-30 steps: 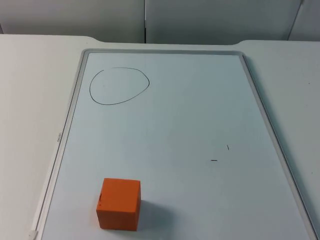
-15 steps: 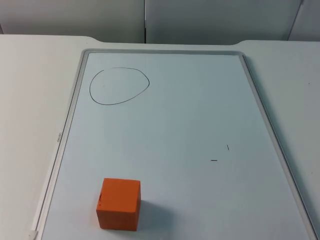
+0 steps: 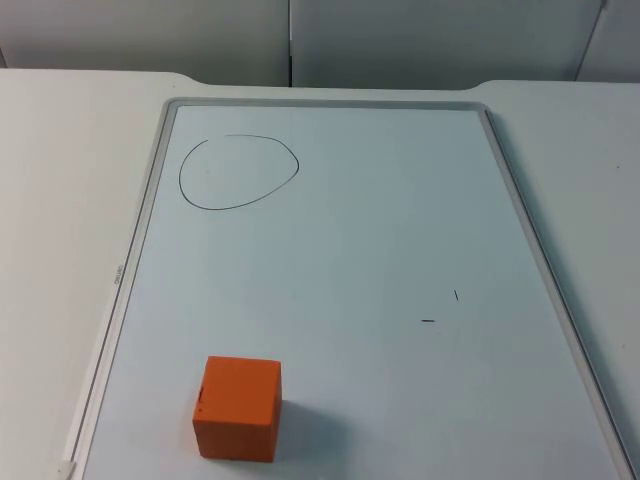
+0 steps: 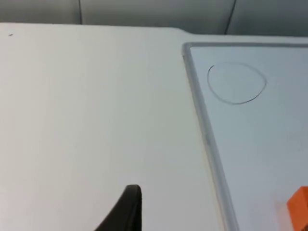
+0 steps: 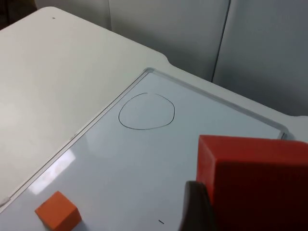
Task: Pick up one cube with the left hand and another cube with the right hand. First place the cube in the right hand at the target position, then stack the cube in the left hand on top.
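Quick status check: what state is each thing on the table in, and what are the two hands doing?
Orange cube: resting flat on the whiteboard, untouched.
Red cube: held in the right hand, off the board.
Drawn circle: nothing inside it yet.
Whiteboard: lying flat on the table.
Left hand: over the bare table beside the whiteboard, holding nothing that can be seen.
Right hand: raised above the whiteboard, gripping the red cube.
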Robot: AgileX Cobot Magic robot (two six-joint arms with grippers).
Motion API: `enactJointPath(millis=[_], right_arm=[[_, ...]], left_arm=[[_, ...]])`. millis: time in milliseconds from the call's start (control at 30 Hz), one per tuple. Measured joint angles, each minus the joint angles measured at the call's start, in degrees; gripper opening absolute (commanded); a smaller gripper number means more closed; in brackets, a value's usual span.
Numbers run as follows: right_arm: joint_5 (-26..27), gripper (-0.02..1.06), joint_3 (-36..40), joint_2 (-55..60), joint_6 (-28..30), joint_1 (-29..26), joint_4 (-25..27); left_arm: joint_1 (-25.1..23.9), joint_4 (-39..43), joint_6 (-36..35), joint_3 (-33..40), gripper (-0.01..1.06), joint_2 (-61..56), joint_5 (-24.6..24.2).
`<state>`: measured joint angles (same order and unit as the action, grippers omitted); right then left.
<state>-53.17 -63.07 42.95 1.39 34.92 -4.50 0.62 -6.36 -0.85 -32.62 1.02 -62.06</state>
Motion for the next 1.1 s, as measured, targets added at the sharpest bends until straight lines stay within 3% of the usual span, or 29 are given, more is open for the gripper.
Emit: enactJointPath(millis=[233, 367, 567, 700, 867, 1033, 1100], right_arm=[[0.51, 0.0, 0.0, 0.0, 0.33, 0.0, 0.03], [1.31, 0.0, 0.0, 0.0, 0.43, 0.0, 0.13], [2.27, 0.0, 0.0, 0.0, 1.24, 0.0, 1.35], [2.67, 0.0, 0.0, 0.0, 1.58, 0.0, 1.47], [3.06, 0.0, 0.0, 0.0, 1.65, 0.0, 1.47], [3.91, 0.0, 0.0, 0.0, 1.65, 0.0, 1.47], [3.91, 0.0, 0.0, 0.0, 1.65, 0.0, 1.47]], left_arm=[[0.0, -7.84, 4.61, -9.81, 1.05, 8.29, 1.39], [0.0, -18.98, 13.91, -16.42, 1.05, 19.12, 4.28], [0.0, -26.12, 19.84, -17.92, 1.05, 30.63, 6.81], [0.0, -31.66, 26.32, -17.92, 1.05, 44.78, 7.67], [0.39, -33.99, 29.51, -17.92, 1.05, 53.67, 7.91], [7.06, -33.99, 30.46, -17.92, 1.05, 65.11, 11.38], [12.29, -32.78, 29.28, -17.92, 1.05, 68.94, 14.22]])
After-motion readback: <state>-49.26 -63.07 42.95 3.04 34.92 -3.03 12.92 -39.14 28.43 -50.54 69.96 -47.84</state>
